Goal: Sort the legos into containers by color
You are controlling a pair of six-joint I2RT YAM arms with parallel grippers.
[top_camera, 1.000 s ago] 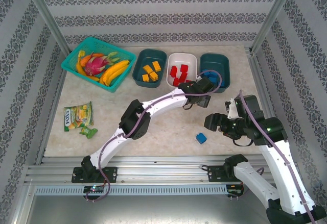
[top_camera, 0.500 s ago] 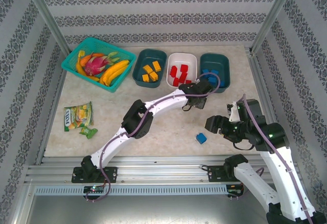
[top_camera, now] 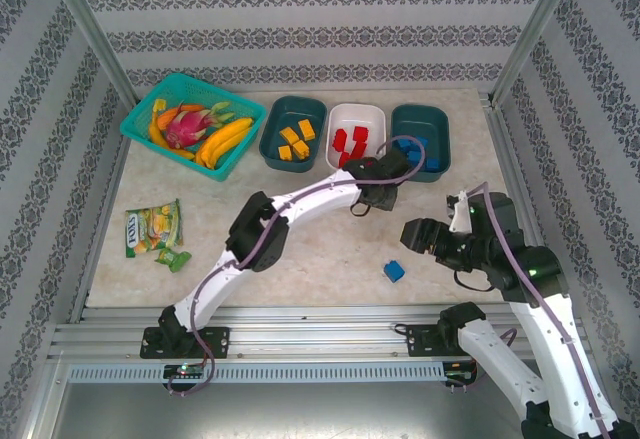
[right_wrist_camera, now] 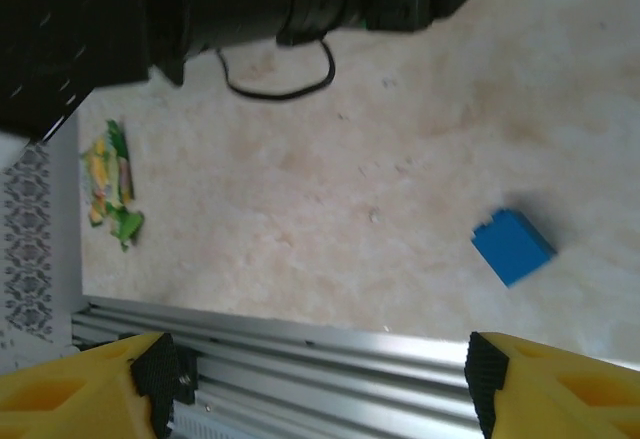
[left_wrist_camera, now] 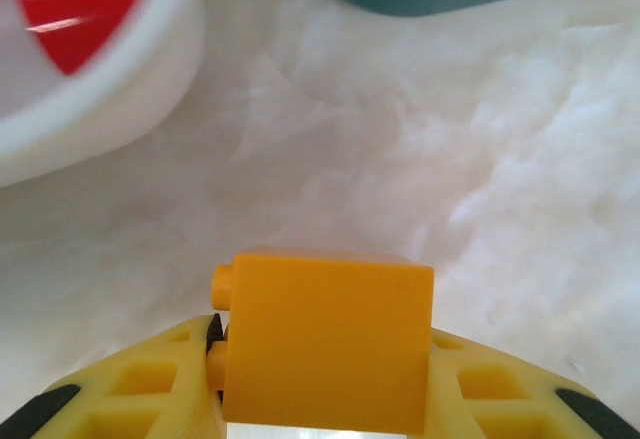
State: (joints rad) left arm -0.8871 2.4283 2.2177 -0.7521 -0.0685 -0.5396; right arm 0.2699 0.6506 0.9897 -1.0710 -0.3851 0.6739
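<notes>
Tubs in a row along the table's [top_camera: 200, 199] far edge.
Left teal tub [top_camera: 267, 144]: orange bricks [top_camera: 295, 137]; white tub [top_camera: 357, 109]: red bricks [top_camera: 350, 141]; right teal tub [top_camera: 420, 115]: blue bricks [top_camera: 432, 150]. Left claw [top_camera: 376, 197] pinches orange brick [left_wrist_camera: 325, 344] near white tub; right claw [right_wrist_camera: 318, 384] spread, near loose blue brick [top_camera: 394, 271].

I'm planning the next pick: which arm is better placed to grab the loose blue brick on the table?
Right. The right gripper is open and the blue brick lies close by on the bare table, while the left gripper is shut on a yellow-orange brick.
</notes>
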